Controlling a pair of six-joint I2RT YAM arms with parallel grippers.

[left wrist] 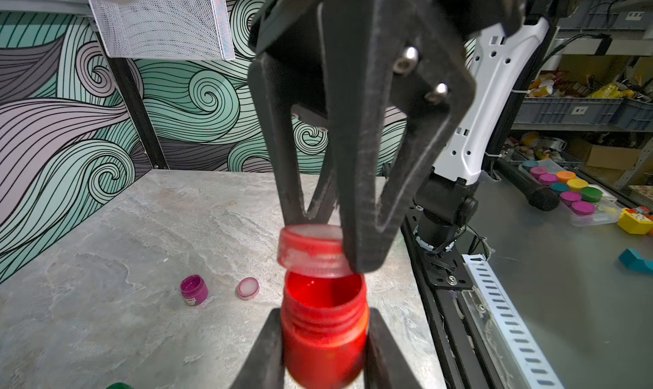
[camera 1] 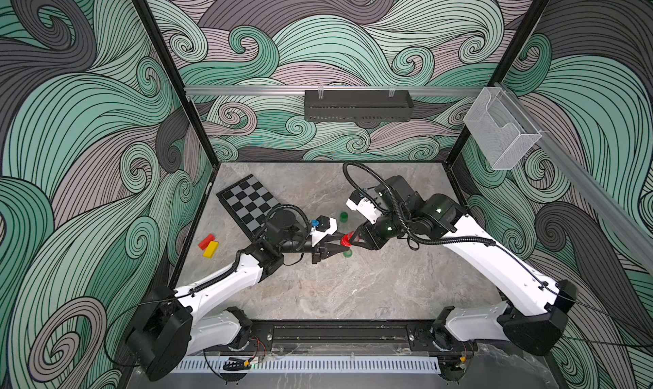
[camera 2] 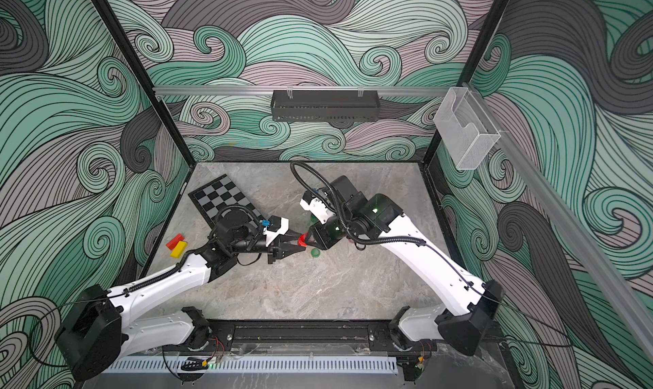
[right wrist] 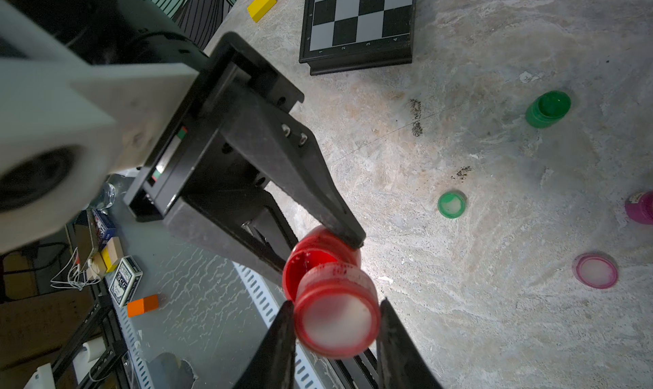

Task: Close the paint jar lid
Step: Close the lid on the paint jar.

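Observation:
My left gripper (left wrist: 323,348) is shut on the open red paint jar (left wrist: 323,334), one finger on each side of its body. My right gripper (right wrist: 335,334) is shut on the red lid (right wrist: 335,320), which has a white liner. The lid (left wrist: 311,251) sits tilted and off-centre at the far rim of the jar's mouth, so the red paint inside still shows. In both top views the two grippers meet tip to tip above the middle of the table, left gripper (camera 1: 339,244) and right gripper (camera 1: 355,237), with the red jar and lid (camera 2: 302,241) between them.
A green jar (right wrist: 547,109) and a loose green lid (right wrist: 451,204) lie on the table close by. A magenta jar (left wrist: 193,290) and its pink lid (left wrist: 248,288) stand further off. A chessboard (camera 1: 247,203) and red and yellow blocks (camera 1: 208,245) lie towards the left.

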